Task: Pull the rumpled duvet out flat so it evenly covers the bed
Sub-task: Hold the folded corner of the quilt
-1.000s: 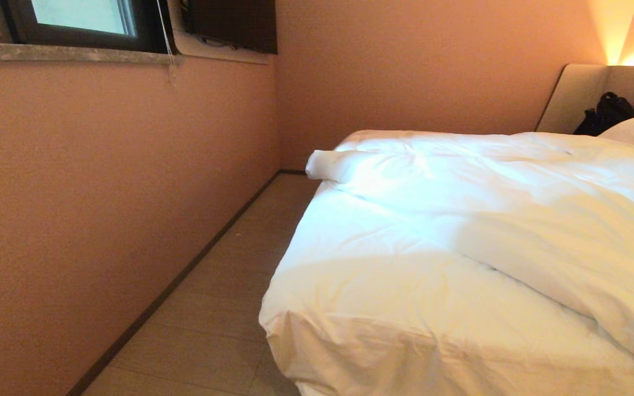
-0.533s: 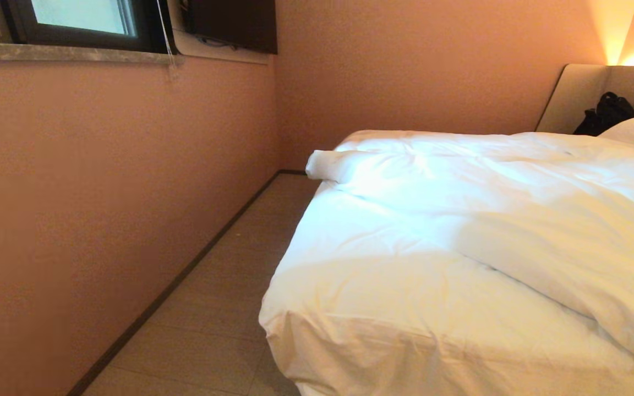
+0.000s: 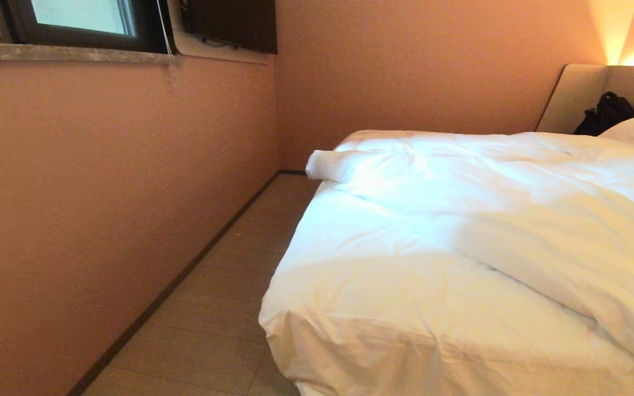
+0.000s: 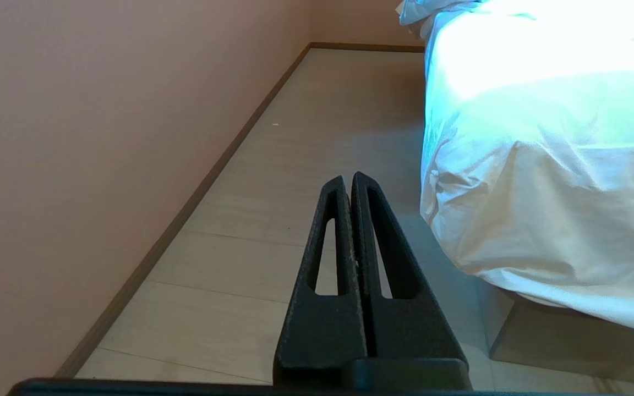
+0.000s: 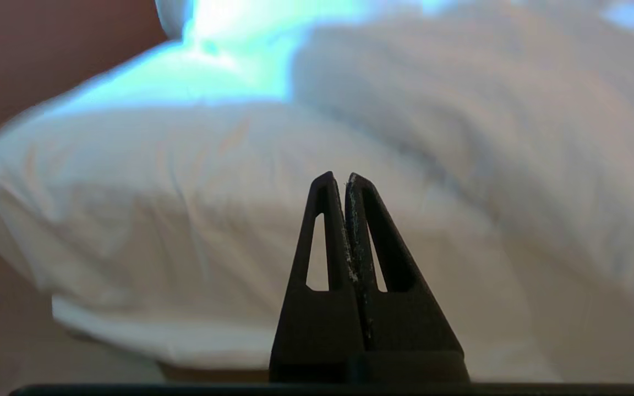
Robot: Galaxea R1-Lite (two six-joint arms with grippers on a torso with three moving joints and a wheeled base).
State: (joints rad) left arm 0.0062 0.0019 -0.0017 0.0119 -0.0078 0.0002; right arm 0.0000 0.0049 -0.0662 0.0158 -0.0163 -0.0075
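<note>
The duvet (image 3: 542,220), puffy, white and wrinkled, lies bunched across the right half of the frame, one rolled corner poking out at centre. The bed (image 3: 383,308) fills the lower right, its near white-sheeted corner left uncovered.

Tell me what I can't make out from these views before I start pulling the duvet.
- Right side of the bed and duvet: cut off by the head view's right edge.
- Black item at the headboard: too small to identify, head view.
- Duvet's folds: blurred in the right wrist view, beyond the shut right pincer.
- Both arms: outside the head view. The shut left pincer shows only in its wrist view, above the floor.
</note>
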